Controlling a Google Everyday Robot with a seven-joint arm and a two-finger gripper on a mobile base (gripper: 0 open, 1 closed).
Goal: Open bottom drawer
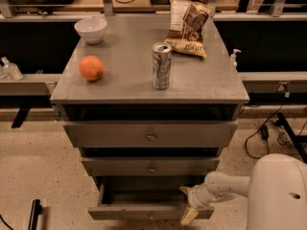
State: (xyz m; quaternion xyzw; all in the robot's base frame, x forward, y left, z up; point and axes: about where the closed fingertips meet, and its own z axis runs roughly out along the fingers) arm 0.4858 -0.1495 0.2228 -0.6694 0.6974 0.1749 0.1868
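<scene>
Looking low, we find the bottom drawer (139,212) pulled partly out at the foot of the cabinet (124,80). Our end effector (186,204) sits at the right end of the drawer's front panel. It is open, not grasping.

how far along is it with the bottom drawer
Mostly done: the bottom drawer sits pulled well out from the cabinet, its dark inside showing behind the front. In hand: the gripper is at the right end of the drawer front. Left: probably a little more pull, if any, then backing away.
</scene>
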